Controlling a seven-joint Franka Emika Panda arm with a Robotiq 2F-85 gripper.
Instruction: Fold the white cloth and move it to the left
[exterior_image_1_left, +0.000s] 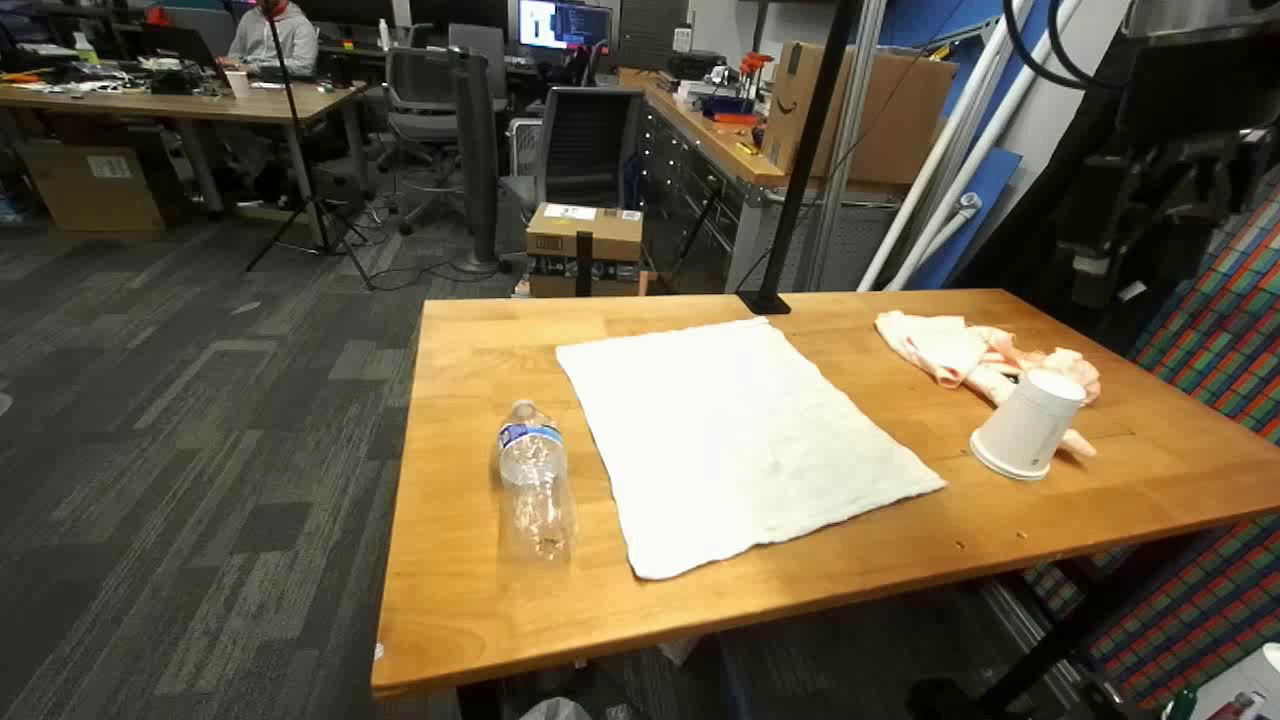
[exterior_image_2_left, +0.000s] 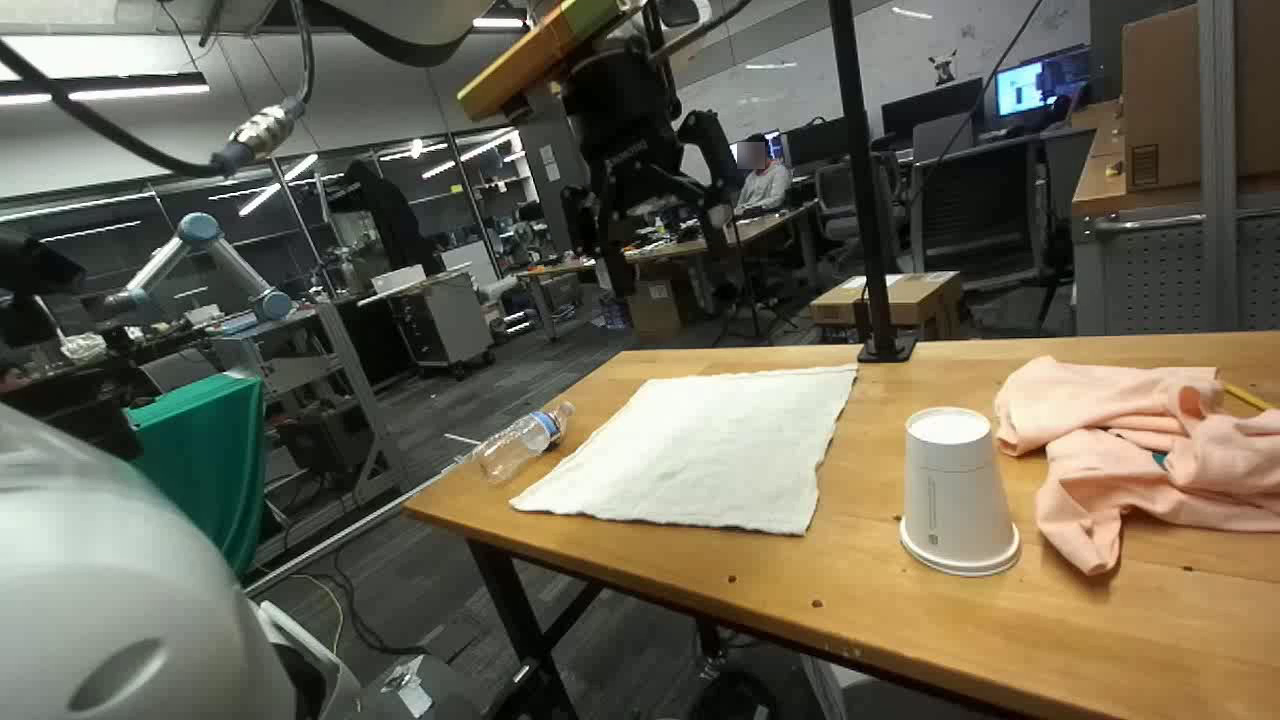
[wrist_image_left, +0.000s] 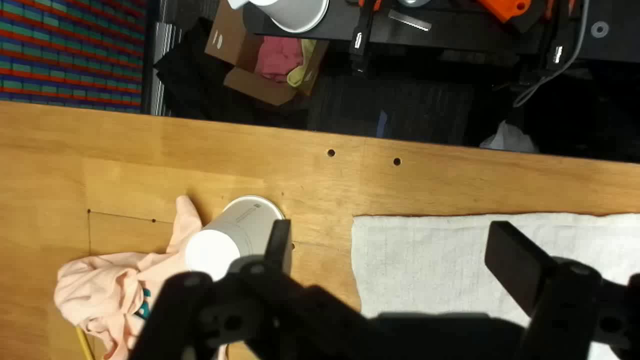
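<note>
The white cloth (exterior_image_1_left: 745, 445) lies flat and spread out on the wooden table in both exterior views (exterior_image_2_left: 700, 450). In the wrist view, one corner region of the cloth (wrist_image_left: 425, 265) shows below the jaws, and the rest is cut off or hidden by the gripper. My gripper (exterior_image_2_left: 672, 275) hangs well above the table in an exterior view, fingers pointing down. In the wrist view its two fingers (wrist_image_left: 390, 250) are wide apart with nothing between them. One finger overlaps the cup in the picture, the other overlaps the cloth. The gripper touches neither.
An upside-down white paper cup (exterior_image_1_left: 1030, 425) and a crumpled peach cloth (exterior_image_2_left: 1130, 450) are on one side of the white cloth. A clear plastic bottle (exterior_image_1_left: 535, 480) lies on the other side. A black post (exterior_image_2_left: 870, 200) stands at the table's (exterior_image_1_left: 500, 640) far edge.
</note>
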